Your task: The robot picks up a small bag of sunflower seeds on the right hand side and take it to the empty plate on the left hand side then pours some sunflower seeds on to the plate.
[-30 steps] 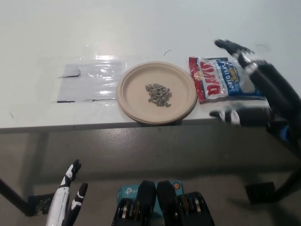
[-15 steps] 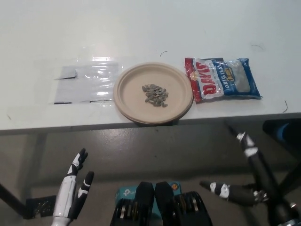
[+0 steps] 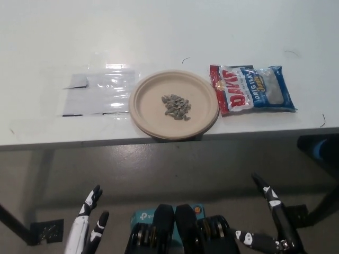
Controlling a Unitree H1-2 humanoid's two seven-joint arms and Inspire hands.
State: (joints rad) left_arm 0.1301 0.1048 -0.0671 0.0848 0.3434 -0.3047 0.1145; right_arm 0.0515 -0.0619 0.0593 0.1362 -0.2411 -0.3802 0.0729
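The bag of sunflower seeds (image 3: 253, 89), red, white and blue, lies flat on the white table just right of the beige paper plate (image 3: 145, 103). A small heap of seeds (image 3: 176, 105) sits in the plate's middle. My black right hand (image 3: 267, 222) hangs low at the bottom right, below the table edge, open with fingers spread and holding nothing. My white left hand (image 3: 89, 228) rests at the bottom left, also below the table, open and empty.
A clear plastic sheet (image 3: 98, 92) lies on the table (image 3: 159, 32) left of the plate. The table's front edge crosses the picture at mid height; grey floor and a dark table leg (image 3: 13, 225) show below it.
My right arm has drawn away from the bag, dropped below the table edge and sunk to the bottom right. The left hand has lowered slightly. Bag, plate and seeds have not moved.
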